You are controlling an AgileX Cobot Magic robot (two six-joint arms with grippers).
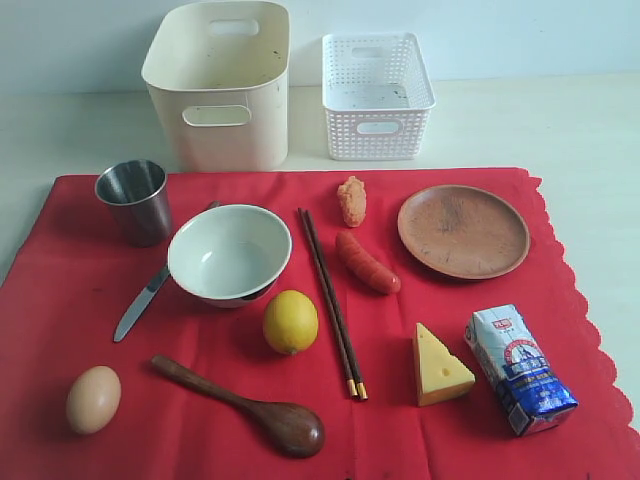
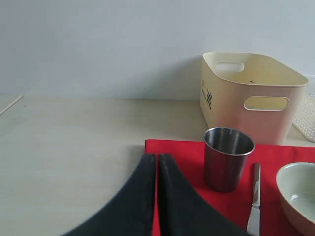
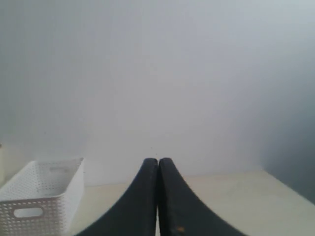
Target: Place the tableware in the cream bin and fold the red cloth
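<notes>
Crowding one red cloth (image 1: pixel 180 440) — six tableware pieces (image 1: pixel 229 252), seemingly six foods (image 1: pixel 290 321).

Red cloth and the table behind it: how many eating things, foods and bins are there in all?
Tableware: 6 (cup, bowl, knife, chopstick pair, spoon, plate)
Food: 6 (egg, lemon, cheese, sausage, fried piece, milk carton)
Bins: 2 (cream bin, white basket)
Total: 14

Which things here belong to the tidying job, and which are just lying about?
For the job: steel cup, white bowl, table knife, chopsticks, wooden spoon, brown plate, cream bin, red cloth.
Lying about: egg, lemon, cheese wedge, red sausage, milk carton, orange food lump, white lattice basket.
</notes>
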